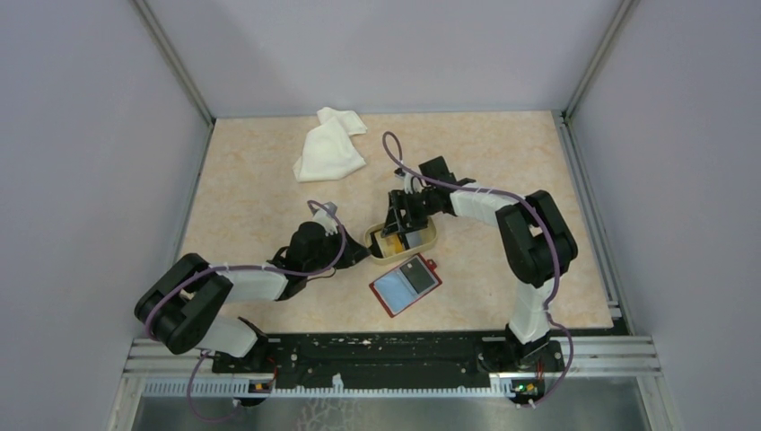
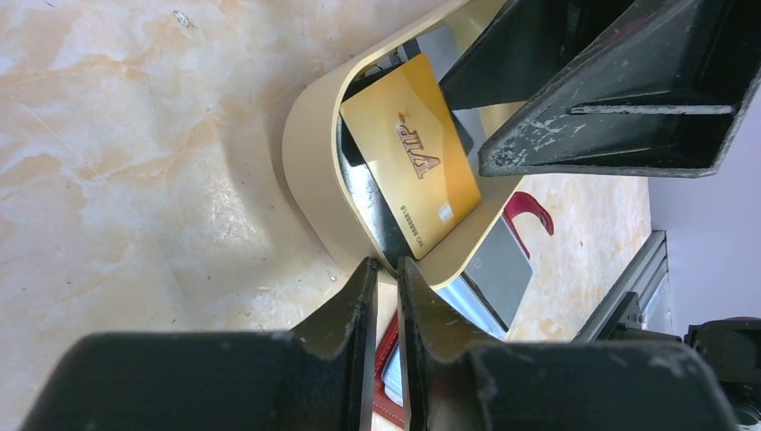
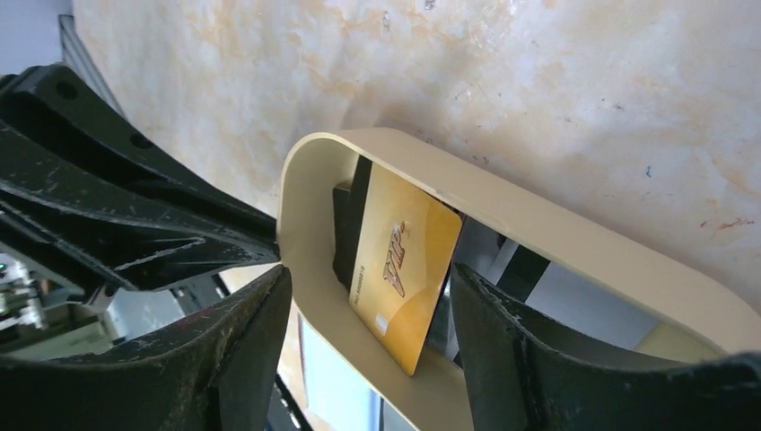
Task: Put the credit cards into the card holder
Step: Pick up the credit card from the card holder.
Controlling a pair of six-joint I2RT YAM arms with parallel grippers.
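A tan oval dish (image 1: 432, 236) holds the credit cards: a gold card (image 2: 408, 153) leans on top, with dark cards (image 2: 368, 193) under it. My left gripper (image 2: 388, 265) is shut on the dish's left rim. My right gripper (image 3: 368, 278) is open astride the gold card (image 3: 399, 260), both fingers over the inside of the dish. The red card holder (image 1: 406, 285) lies open flat just in front of the dish, with a light card and a dark card in its clear pockets.
A crumpled white cloth (image 1: 330, 144) lies at the back of the table. Grey walls close in the left, right and back sides. A black metal rail (image 1: 395, 350) with the arm bases runs along the near edge.
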